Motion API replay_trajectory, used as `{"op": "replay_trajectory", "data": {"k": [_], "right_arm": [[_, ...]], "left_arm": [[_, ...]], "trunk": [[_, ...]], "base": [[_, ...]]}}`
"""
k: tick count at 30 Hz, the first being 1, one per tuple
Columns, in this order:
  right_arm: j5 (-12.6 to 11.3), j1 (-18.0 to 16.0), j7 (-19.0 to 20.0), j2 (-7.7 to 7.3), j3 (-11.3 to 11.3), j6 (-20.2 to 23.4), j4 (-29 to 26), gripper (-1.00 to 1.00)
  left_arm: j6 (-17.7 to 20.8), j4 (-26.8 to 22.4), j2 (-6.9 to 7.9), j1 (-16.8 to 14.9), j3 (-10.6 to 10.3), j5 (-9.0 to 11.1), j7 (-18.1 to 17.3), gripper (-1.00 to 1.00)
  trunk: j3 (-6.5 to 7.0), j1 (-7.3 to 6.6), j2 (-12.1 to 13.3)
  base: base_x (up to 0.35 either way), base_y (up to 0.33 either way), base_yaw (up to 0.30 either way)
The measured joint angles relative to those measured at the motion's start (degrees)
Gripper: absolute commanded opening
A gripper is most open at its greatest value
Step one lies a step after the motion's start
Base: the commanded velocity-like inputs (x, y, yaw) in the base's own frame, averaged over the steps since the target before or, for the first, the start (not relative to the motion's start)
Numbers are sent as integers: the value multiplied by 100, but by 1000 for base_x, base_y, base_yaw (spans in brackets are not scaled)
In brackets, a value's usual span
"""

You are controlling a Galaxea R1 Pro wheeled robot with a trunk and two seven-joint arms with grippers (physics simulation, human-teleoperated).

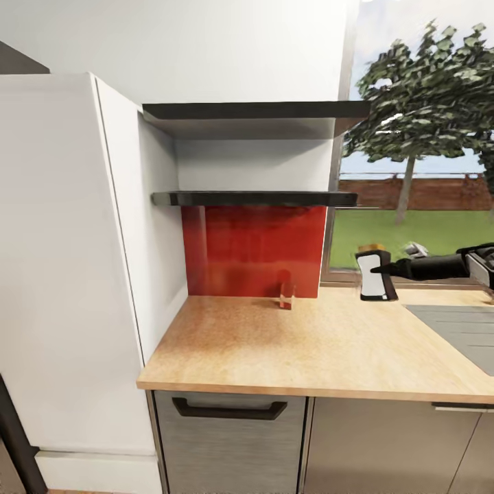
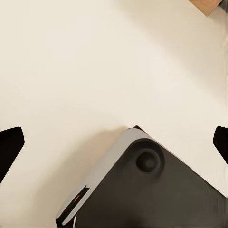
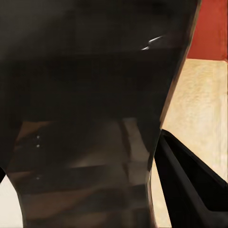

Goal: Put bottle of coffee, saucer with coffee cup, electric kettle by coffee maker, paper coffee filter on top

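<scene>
in the head view a wooden counter (image 1: pixel 302 350) fills the lower middle of the frame, with a red backsplash (image 1: pixel 254 250) behind it and two dark shelves (image 1: pixel 254 198) above, one over the other. a tall white cabinet (image 1: pixel 62 274) takes up the left side. at the right edge the right arm reaches in from the frame's right, and its gripper (image 1: pixel 392 269) is closed around the black and white bottle of coffee, which is held upright above the counter at the middle right, in front of the window. a small reddish item (image 1: pixel 286 295), too blurred to name, sits on the counter by the lower right corner of the backsplash, well apart from the bottle. a grey sink (image 1: pixel 460 326) lies at the right edge of the counter, and a drawer with a dark handle (image 1: pixel 228 409) shows at the bottom. in the right wrist view the dark body of the bottle (image 3: pixel 95 114) sits very close, with one black finger (image 3: pixel 190 185) beside it at the lower right and wood and red wall behind. in the left wrist view the two dark fingertips (image 2: pixel 9 147) stand wide apart at the frame's side edges, nothing between them, over a pale surface with a dark part of the robot at the bottom.
</scene>
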Motion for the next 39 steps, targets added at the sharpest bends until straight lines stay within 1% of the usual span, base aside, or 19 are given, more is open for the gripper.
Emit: {"op": "replay_trajectory", "data": {"k": [1, 3, 4, 5, 6, 7, 11, 13, 15, 16, 18, 22, 24, 28, 32, 33, 34, 36, 39], "right_arm": [[-34, 6, 0, -45, 57, -9, 3, -100], [-96, 9, 1, -140, -11, -14, 1, -100], [-105, 12, 1, -183, 15, -17, 2, -100], [-122, 26, -16, -266, 20, -27, 2, -100], [-128, 36, -22, -286, 53, -31, 4, -100], [-130, 55, -29, -313, 22, -46, 3, -100], [-132, 92, -40, -416, 31, -105, 3, -100], [-134, 143, -47, -520, 76, -125, 4, -100], [-134, 158, -53, -585, 20, -123, 2, -100], [-133, 166, -55, -621, 49, -125, 3, -100], [-132, 179, -67, -663, 28, -124, 2, -100], [-133, 295, -220, -760, 71, -131, 4, -100], [-132, 365, -257, -799, 65, -143, 3, -100], [-132, 440, -279, -819, 61, -209, 8, -100], [-133, 465, -290, -824, 47, -239, 12, -100], [-134, 468, -294, -832, 50, -244, 13, -100], [-134, 468, -301, -834, 57, -245, 13, -100], [-133, 478, -328, -856, 54, -247, 13, -100], [-136, 485, -341, -880, 47, -251, 12, -100]], "left_arm": [[-2, 0, 0, 0, -1, -4, -7, 100], [-1, 1, 5, 0, -3, -14, -14, 100], [3, 0, 7, 0, -3, -16, -15, 100], [7, 1, 14, -2, -4, -18, -17, 100], [8, 2, 15, -4, -5, -18, -17, 100], [10, 0, 16, -3, -5, -19, -17, 100], [12, -2, 11, -3, -4, -30, -18, 100], [13, 0, 10, -1, -5, -185, -18, 100], [13, 2, 6, -4, -4, -288, -18, 100], [13, -2, 4, -2, -4, -338, -18, 100], [13, -5, 3, -3, -4, -386, -18, 100], [5, -8, 1, -6, -4, -432, -18, 100], [-1, -9, 1, -7, 0, -437, -18, 100], [-4, -7, -8, -5, 3, -440, -18, 100], [-5, -6, -26, -5, -3, -612, -18, 100], [-5, -9, -48, -5, -5, -748, -14, 100], [-5, -11, -53, -7, -4, -788, -12, 100], [-5, -25, -59, -7, -5, -840, -10, 100], [4, -89, -61, -7, -1, -853, -10, 100]], "trunk": [[-1, 0, 0], [-1, 0, 0], [-1, 0, -1], [-1, -2, -1], [-2, -2, 0], [-2, -2, 0], [-2, -2, -1], [-2, -2, -1], [-2, -3, 0], [-2, -2, -1], [-1, -1, -1], [4, -2, 0], [10, -1, 0], [22, 0, 0], [36, 0, 0], [39, 0, -1], [43, 0, 0], [49, 0, -1], [60, 0, 0]], "base": [[5, -28, 0], [38, -143, 0], [151, -197, 0], [172, -196, 0], [202, -195, 0], [221, -194, 0], [240, -197, 0], [253, -204, -10], [254, -205, -72], [254, -206, -112], [255, -206, -179], [213, -172, -263], [76, -62, -289], [26, -69, -295], [4, -241, -298], [1, -278, -298], [0, -281, -298], [0, -267, -298], [19, -260, -298]]}}
